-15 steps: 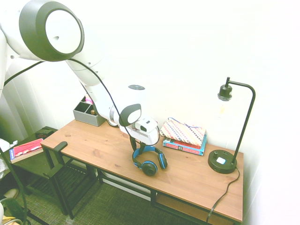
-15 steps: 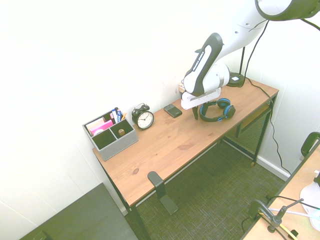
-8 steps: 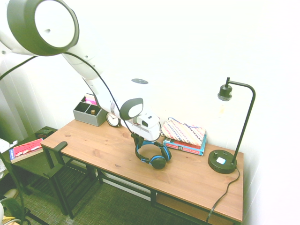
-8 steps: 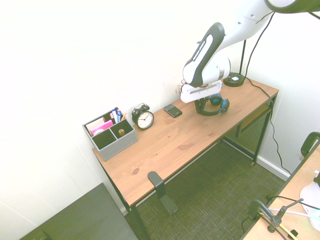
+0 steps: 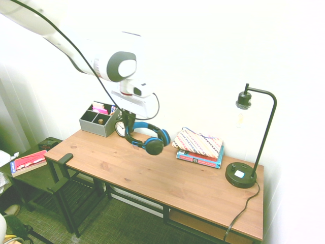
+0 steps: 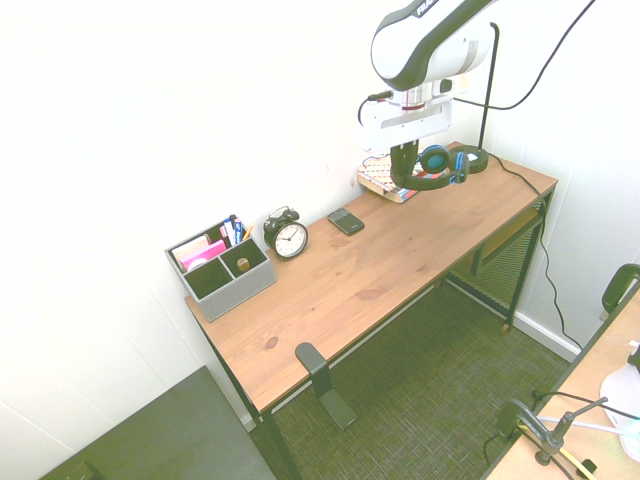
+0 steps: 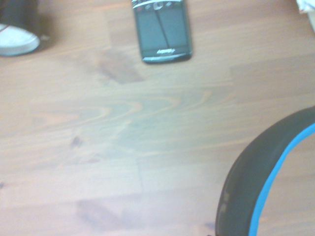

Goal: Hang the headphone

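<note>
The headphone (image 5: 148, 141), with a blue headband and blue-trimmed black cups, hangs in the air well above the wooden desk (image 5: 122, 170), tilted with its cups toward the books. My gripper (image 5: 129, 125) is shut on the headband at its end, pointing down. The second exterior view shows the same hold: the gripper (image 6: 402, 173) pinches the band and the headphone (image 6: 437, 168) sticks out toward the lamp. In the wrist view a curved stretch of the headphone's band (image 7: 261, 182) shows over the desk top. A black hook-shaped bracket (image 5: 63, 159) sits at the desk's front left edge.
Along the wall stand a grey organizer (image 5: 96, 121), an alarm clock (image 6: 288, 236) and a dark phone (image 6: 346, 221). A patterned pouch on books (image 5: 199, 145) lies to the right of the headphone's cups. A black desk lamp (image 5: 244, 173) stands at the right end.
The headphone has left the desk: my gripper lifted it high and carried it to the left, away from the lamp. The arm has risen with it.
</note>
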Robot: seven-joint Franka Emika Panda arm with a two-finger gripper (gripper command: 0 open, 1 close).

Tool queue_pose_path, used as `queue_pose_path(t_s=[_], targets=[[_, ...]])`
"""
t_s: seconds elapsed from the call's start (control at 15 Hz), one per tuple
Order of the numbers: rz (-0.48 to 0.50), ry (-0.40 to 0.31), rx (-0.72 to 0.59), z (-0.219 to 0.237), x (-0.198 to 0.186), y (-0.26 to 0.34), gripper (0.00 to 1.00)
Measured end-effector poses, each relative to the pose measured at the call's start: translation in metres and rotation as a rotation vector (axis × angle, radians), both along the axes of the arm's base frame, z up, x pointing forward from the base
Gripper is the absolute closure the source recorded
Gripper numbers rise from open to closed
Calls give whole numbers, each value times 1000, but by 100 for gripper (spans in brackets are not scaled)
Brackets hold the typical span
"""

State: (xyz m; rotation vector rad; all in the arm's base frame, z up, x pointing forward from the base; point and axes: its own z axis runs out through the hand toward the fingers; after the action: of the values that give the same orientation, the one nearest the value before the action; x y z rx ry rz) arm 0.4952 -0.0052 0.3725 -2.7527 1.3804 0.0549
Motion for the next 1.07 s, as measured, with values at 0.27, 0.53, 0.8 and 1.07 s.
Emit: queue_pose_path(t_s=[0.27,0.53,0.8,1.07], targets=[[144,19,-45,20,-89,130,100],[234,18,-73,13,-176,241,100],[252,-21,-36,-37,-206,312,100],[237,-30,32,-106,-199,334,100]])
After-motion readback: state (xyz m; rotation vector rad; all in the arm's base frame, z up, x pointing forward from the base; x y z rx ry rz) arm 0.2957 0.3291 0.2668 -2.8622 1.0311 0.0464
